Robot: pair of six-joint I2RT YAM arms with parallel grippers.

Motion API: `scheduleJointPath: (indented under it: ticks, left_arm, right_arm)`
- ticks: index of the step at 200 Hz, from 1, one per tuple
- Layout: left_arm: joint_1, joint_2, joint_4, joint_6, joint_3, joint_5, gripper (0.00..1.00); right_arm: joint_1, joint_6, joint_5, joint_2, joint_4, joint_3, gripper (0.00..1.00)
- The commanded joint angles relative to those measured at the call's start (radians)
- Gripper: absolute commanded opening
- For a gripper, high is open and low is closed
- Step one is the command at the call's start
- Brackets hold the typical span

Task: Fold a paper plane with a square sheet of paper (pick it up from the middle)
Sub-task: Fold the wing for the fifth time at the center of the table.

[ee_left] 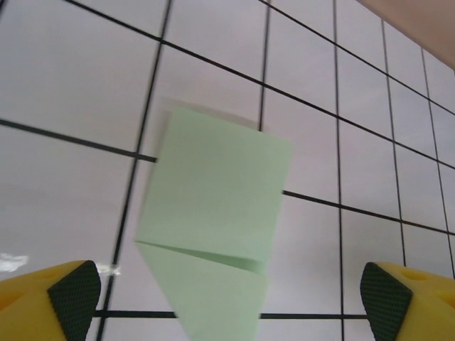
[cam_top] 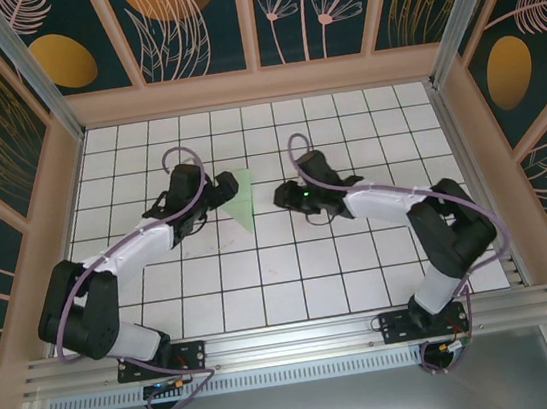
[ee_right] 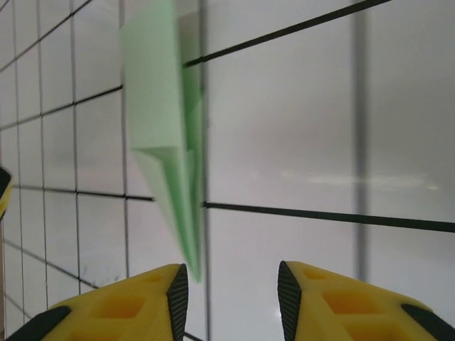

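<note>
The square sheet of paper is folded into a pale mint-green paper plane, a pointed dart with its tip toward the near edge, at the middle of the gridded floor. My left gripper sits at its left edge, and its yellow fingers stand wide open on either side of the paper plane without touching it. My right gripper is just right of the plane. Its jaws stand partly apart with nothing between them. The plane's tip lies just ahead of my right gripper's left finger.
White tiles with black grid lines cover the floor. Tan walls enclose it at the back and sides. An aluminium rail carrying both arm bases runs along the near edge.
</note>
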Motion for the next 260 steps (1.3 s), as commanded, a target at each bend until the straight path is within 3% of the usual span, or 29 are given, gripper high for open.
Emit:
scheduleJointPath:
  ticks: [1,49,104,127,169,198,220,260]
  left_arm:
    - [0.043,-0.035,0.035,-0.046,-0.071,-0.014,0.98]
    - [0.117,-0.094,0.089,-0.102,-0.173,0.022,0.99]
    - [0.124,-0.102,0.100,-0.091,-0.173,0.064,0.98]
    - [0.124,-0.092,0.090,-0.069,-0.160,0.082,0.99]
    - [0.124,-0.076,0.107,-0.054,-0.154,0.147,0.99]
    - [0.124,-0.075,0.162,-0.054,-0.169,0.199,0.99]
    - [0.124,-0.055,0.190,-0.054,-0.163,0.238,0.99]
    - [0.124,-0.039,0.222,-0.061,-0.157,0.283,0.98]
  right_arm:
    - [0.059,0.024,0.003,0.085,0.030,0.114,0.37]
    - [0.114,0.004,-0.057,0.296,-0.006,0.329,0.32]
    - [0.106,-0.083,-0.029,0.437,-0.097,0.431,0.31]
    - [0.097,-0.182,-0.043,0.450,-0.160,0.419,0.31]
    - [0.028,-0.510,-0.152,0.364,-0.271,0.253,0.31]
    - [-0.037,-0.598,-0.155,0.273,-0.310,0.184,0.31]
    - [-0.043,-0.571,-0.156,0.216,-0.298,0.196,0.33]
    - [-0.043,-0.282,-0.181,0.070,-0.190,0.168,0.36]
